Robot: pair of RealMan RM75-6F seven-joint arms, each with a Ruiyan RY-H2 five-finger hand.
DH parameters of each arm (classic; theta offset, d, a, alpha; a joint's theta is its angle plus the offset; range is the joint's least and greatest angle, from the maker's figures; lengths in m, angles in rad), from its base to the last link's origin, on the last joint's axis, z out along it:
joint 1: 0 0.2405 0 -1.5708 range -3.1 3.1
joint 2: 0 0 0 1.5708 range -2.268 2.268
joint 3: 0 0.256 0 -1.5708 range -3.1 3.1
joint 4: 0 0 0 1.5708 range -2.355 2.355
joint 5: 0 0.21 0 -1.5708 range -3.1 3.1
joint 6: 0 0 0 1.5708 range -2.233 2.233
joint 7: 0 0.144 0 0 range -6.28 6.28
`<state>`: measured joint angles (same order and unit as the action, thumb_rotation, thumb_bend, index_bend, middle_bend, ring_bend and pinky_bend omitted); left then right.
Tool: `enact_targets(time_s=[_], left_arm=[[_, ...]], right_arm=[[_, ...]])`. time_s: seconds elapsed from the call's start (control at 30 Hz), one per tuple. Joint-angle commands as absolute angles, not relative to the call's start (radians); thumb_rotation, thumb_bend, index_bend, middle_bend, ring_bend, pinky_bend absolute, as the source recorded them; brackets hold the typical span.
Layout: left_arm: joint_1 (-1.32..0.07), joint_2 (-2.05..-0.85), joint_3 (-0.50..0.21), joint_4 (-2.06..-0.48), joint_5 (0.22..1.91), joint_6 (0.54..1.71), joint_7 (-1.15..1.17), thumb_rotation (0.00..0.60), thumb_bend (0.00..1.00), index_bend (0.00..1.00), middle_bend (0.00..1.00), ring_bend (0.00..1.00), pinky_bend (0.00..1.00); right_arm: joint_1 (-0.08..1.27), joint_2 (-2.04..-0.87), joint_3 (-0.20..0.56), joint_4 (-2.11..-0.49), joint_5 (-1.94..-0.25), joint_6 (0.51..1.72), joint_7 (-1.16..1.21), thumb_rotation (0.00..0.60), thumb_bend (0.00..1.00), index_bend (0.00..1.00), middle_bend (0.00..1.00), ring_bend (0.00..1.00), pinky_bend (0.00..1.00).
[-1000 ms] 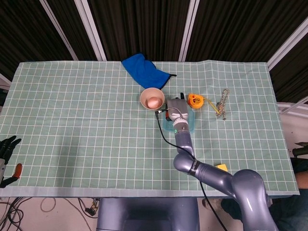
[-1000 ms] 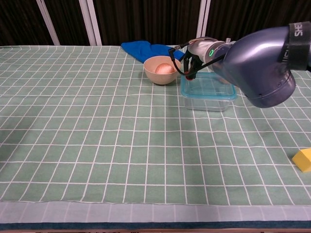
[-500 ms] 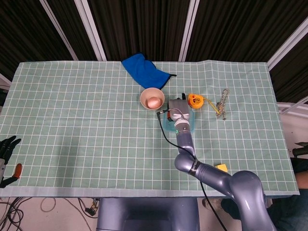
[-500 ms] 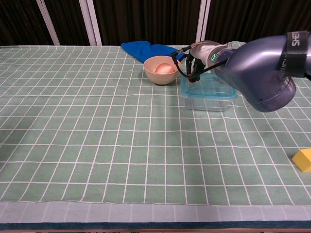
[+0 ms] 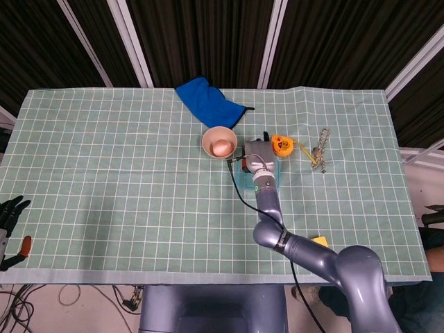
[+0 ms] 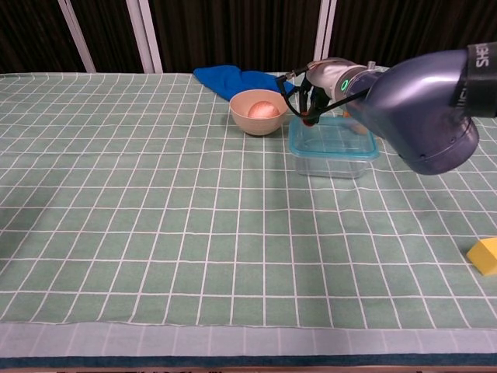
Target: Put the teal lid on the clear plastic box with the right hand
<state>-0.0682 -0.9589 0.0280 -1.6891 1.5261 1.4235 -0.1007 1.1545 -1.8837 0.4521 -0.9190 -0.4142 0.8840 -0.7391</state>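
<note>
Your right arm has slid a little further back over the box since a second ago, toward the far edge of the table; the lid still lies on the box.

The teal lid (image 6: 332, 137) sits on the clear plastic box (image 6: 330, 165), just to the right of the pink bowl (image 6: 258, 112) with a rounded thing in it. Your right hand (image 5: 257, 154) is mostly hidden by its own wrist in the head view, but the chest view shows its fingers nearly closed at the edge of the box; you cannot tell whether they touch the lid. Your left hand (image 5: 8, 216) hangs off the table's left edge, fingers apart, holding nothing. A blue cloth (image 5: 207, 103), an orange tape measure (image 5: 281, 143), a piece of rope (image 5: 320, 148) and a yellow block (image 6: 484, 256) lie on the green checked tablecloth (image 6: 155, 217).
</note>
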Motion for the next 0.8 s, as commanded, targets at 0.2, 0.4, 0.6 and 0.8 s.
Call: enact_targets(time_s=[0.2, 0.4, 0.6, 0.8], left_arm=[[-0.068, -0.959, 0.028, -1.690, 1.526, 1.424, -0.099, 0.600, 0.53, 0.08, 0.00, 0.00, 0.00], [-0.067, -0.960, 0.026, -1.694, 1.520, 1.423, -0.093, 0.600, 0.53, 0.08, 0.00, 0.00, 0.00], [-0.067, -0.960, 0.026, -1.696, 1.519, 1.424, -0.091, 0.600, 0.53, 0.08, 0.00, 0.00, 0.00], [-0.067, -0.960, 0.026, -1.695, 1.519, 1.424, -0.094, 0.600, 0.53, 0.08, 0.00, 0.00, 0.00]], right_arm=[[1.096, -1.758, 0.446, -1.094, -0.398, 0.965, -0.790, 0.600, 0.52, 0.76, 0.61, 0.30, 0.00], [1.048, -1.697, 0.412, -1.183, -0.379, 0.980, -0.805, 0.600, 0.52, 0.76, 0.61, 0.30, 0.00], [1.037, -1.701, 0.394, -1.165, -0.363, 0.962, -0.794, 0.600, 0.52, 0.76, 0.61, 0.30, 0.00], [1.044, -1.725, 0.388, -1.113, -0.363, 0.944, -0.782, 0.600, 0.52, 0.76, 0.61, 0.30, 0.00]])
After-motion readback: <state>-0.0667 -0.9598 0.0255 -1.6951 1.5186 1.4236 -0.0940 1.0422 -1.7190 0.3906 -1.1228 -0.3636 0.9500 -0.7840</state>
